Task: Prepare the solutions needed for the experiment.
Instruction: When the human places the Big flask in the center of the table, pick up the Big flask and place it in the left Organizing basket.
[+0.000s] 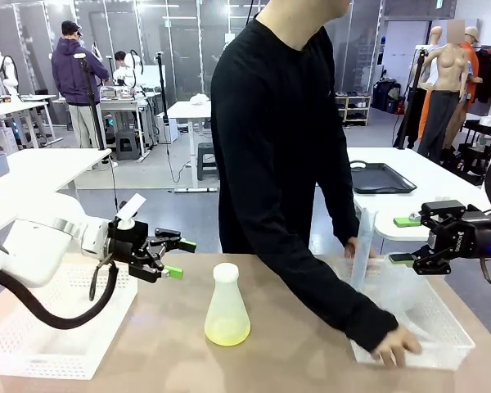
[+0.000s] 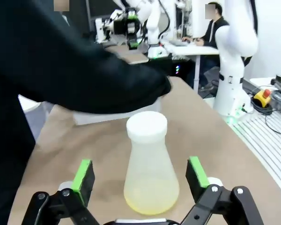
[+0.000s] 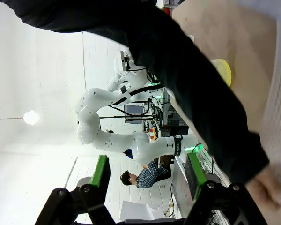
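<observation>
A frosted white conical flask (image 1: 227,307) with a white cap stands mid-table, a shallow layer of pale yellow solution (image 1: 227,332) in its bottom. My left gripper (image 1: 178,258) hovers open to the flask's left, apart from it. In the left wrist view the flask (image 2: 150,166) and its yellow solution (image 2: 151,199) stand between and beyond the green pads (image 2: 84,176) of the gripper (image 2: 141,174). My right gripper (image 1: 405,241) is open at the far right, above the white bin, holding nothing. In the right wrist view the gripper (image 3: 147,174) is open and the yellow solution (image 3: 223,71) peeks past the sleeve.
A person in black leans over the table, one hand (image 1: 397,346) on the clear bin (image 1: 442,332) at right, the other at its far edge behind a tall clear cylinder (image 1: 361,250). A white perforated basket (image 1: 53,323) lies under my left arm. The brown tabletop (image 1: 295,360) is bare around the flask.
</observation>
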Motion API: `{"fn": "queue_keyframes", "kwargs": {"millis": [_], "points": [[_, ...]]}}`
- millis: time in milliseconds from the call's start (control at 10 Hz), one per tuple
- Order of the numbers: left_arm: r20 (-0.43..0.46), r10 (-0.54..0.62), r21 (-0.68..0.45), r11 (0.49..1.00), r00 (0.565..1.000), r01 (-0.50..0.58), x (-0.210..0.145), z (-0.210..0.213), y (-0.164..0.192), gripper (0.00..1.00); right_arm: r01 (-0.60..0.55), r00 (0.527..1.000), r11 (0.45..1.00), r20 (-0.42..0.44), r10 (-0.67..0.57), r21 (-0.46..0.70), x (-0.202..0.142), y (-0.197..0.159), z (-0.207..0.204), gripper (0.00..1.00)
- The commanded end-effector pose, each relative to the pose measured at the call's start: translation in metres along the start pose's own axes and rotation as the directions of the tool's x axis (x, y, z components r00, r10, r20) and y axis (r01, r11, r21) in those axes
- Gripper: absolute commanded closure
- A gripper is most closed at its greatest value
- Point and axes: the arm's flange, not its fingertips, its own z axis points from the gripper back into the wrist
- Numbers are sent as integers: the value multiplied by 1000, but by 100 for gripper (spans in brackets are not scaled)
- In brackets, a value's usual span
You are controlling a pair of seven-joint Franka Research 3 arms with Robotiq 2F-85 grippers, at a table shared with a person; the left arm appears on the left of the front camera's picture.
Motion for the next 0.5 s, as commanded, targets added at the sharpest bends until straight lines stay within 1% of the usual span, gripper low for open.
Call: {"fn": "queue_keyframes", "kwargs": {"millis": [0,100,200,300,400], "points": [[32,-33,-6,999,999,34,5,-8,6,0,-15,1000,1000,-1,15,4,-1,0,0,19],[8,-67,-15,998,998,67,15,-9,7,0,-15,1000,1000,-1,15,4,-1,0,0,19],[13,-77,-29,997,997,77,29,-14,11,0,-15,1000,1000,-1,15,4,-1,0,0,19],[8,-116,-33,993,993,117,45,-19,15,0,-15,1000,1000,-1,15,4,-1,0,0,19],[32,-127,-48,990,991,129,60,-23,21,0,-15,1000,1000,-1,15,4,-1,0,0,19]]}}
